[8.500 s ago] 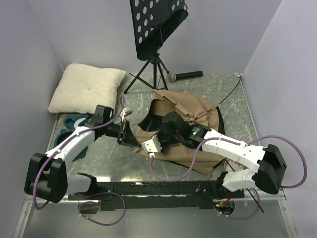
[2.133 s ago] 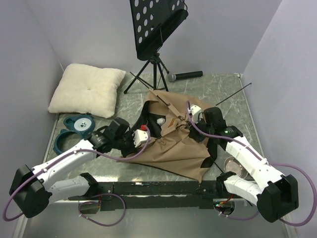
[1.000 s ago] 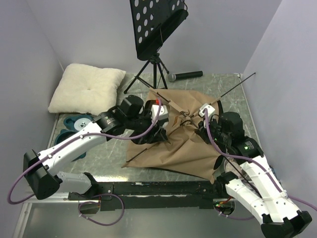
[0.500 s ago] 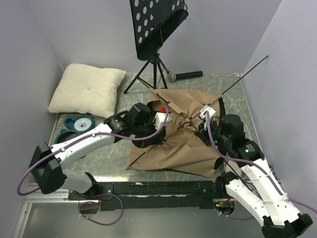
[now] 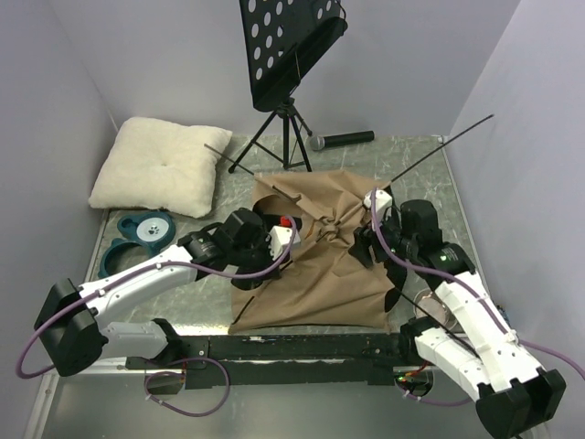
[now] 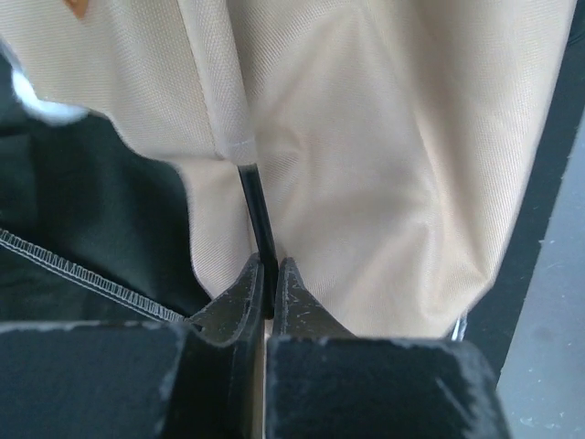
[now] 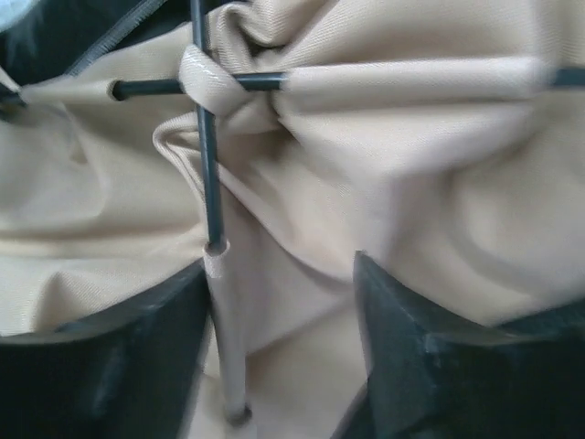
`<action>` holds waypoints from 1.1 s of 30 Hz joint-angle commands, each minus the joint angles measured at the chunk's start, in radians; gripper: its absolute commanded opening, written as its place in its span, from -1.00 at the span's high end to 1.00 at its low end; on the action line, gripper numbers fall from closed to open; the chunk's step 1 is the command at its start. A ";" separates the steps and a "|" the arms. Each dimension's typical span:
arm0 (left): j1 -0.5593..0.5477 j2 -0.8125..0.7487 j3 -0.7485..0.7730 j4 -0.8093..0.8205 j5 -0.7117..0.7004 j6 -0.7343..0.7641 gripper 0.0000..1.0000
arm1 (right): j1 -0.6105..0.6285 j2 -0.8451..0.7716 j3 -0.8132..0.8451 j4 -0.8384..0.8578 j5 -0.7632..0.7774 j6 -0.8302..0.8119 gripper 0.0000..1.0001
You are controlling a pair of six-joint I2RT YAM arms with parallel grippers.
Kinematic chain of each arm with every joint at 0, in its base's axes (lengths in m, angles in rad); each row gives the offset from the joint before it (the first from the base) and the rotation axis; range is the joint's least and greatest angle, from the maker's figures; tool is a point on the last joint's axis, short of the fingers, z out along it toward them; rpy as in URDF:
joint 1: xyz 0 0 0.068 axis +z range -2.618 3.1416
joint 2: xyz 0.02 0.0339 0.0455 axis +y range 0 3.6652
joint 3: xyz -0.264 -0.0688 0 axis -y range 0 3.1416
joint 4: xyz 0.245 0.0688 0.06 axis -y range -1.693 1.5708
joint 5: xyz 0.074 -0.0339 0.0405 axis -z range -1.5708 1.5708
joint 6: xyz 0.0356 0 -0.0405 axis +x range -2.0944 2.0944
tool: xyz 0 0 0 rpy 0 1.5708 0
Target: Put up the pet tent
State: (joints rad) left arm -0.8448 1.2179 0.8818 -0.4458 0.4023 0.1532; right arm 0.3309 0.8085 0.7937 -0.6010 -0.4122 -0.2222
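- Between the two sets of fingers, the pet tent [image 5: 320, 270] lies spread low on the bench [image 5: 416, 165]. Its tan side is up and it has not yet been raised into shape.
- Clamped hard in the left fingers [image 6: 233, 302] is a thin black pole [image 6: 255, 206], caught just where it leaves a fabric sleeve. Gripping bare rod rather than cloth probably lets that arm push or flex the pole without the fabric sliding.
- Just ahead of the right fingers [image 7: 137, 338] sits the pole crossing [image 7: 206, 87], where a fabric loop binds two rods. These fingers stand wide apart and hold nothing. They straddle a sleeve end, which looks like a position for taking that sleeve or rod next.
- Beyond the right fingers, a free pole end [image 5: 443, 144] juts up toward the far right wall. This suggests the rods are not yet seated.
- Well away from the left fingers rest a cream pillow [image 5: 160, 165] and some teal rings [image 5: 137, 240].
- Past the tent, a music stand [image 5: 288, 55] and a microphone [image 5: 343, 139] occupy the far side.
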 commanded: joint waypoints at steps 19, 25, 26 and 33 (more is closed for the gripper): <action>0.089 0.043 0.037 -0.083 0.036 0.089 0.99 | -0.417 0.385 0.137 0.191 -0.278 0.024 -0.96; 0.089 0.043 0.040 -0.087 0.029 0.103 0.99 | -0.403 0.521 0.142 0.343 -0.447 0.073 -1.00; 0.089 0.045 0.042 -0.085 0.026 0.105 0.99 | -0.395 0.543 0.144 0.368 -0.447 0.086 -1.00; 0.089 0.023 0.034 -0.099 0.023 0.108 0.99 | -0.388 0.684 0.177 0.460 -0.419 0.135 -0.51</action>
State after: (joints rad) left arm -0.7547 1.2709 0.8829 -0.5446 0.3962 0.2127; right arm -0.0608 1.4429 0.9180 -0.2569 -0.7990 -0.1242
